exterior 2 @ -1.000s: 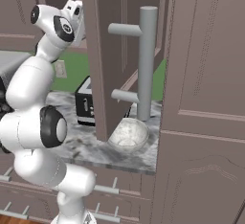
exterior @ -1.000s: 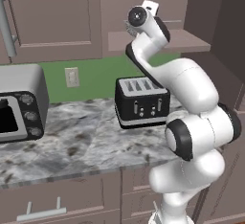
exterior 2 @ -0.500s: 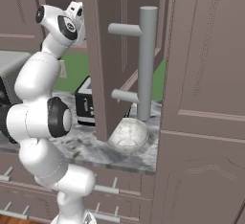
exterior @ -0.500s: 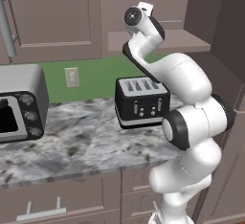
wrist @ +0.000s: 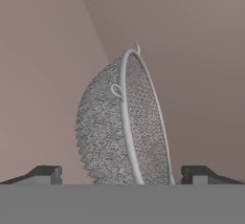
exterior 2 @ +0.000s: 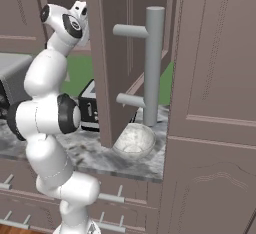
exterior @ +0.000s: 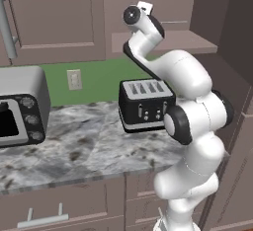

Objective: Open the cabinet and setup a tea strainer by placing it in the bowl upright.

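Jaws spread wide and empty straddle the silver wire-mesh tea strainer (wrist: 123,127) inside the opened taupe-brown cabinet (exterior 2: 107,53) — fetching step; next, close on its rim.

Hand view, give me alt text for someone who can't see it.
A silver wire-mesh tea strainer stands on edge straight ahead, centred between the two dark fingertips of the open hand, not yet touched. Plain taupe-brown cabinet walls meet in a corner behind it.
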Robot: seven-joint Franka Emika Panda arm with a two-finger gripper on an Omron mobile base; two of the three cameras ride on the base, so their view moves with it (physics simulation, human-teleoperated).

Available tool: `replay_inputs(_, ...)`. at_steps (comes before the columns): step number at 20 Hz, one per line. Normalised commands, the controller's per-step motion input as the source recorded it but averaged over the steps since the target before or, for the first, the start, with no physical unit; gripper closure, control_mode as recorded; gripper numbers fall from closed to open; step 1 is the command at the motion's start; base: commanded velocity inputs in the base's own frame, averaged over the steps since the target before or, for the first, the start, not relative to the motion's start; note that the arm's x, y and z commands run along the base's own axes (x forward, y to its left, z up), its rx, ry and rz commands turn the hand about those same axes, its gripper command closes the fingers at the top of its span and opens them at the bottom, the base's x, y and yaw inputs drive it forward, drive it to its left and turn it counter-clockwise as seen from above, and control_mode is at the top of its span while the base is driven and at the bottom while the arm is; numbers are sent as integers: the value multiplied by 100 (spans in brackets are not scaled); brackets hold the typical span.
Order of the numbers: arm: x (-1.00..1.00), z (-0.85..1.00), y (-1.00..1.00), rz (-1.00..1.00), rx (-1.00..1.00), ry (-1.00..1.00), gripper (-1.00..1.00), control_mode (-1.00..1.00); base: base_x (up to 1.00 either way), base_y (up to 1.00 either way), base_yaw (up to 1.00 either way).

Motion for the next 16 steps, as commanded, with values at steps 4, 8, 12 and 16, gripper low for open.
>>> replay_inputs(4, 33, -5, 1, 0, 0, 4, -100, -100, 0, 0, 0)
replay_inputs(8, 25, -2, 0, 0, 0, 4, -100, -100, 0, 0, 0)
replay_inputs(12, 19, 0, 0, 0, 0, 0, -100, -100, 0, 0, 0)
replay_inputs(16, 5, 0, 0, 0, 0, 0, -100, -100, 0, 0, 0)
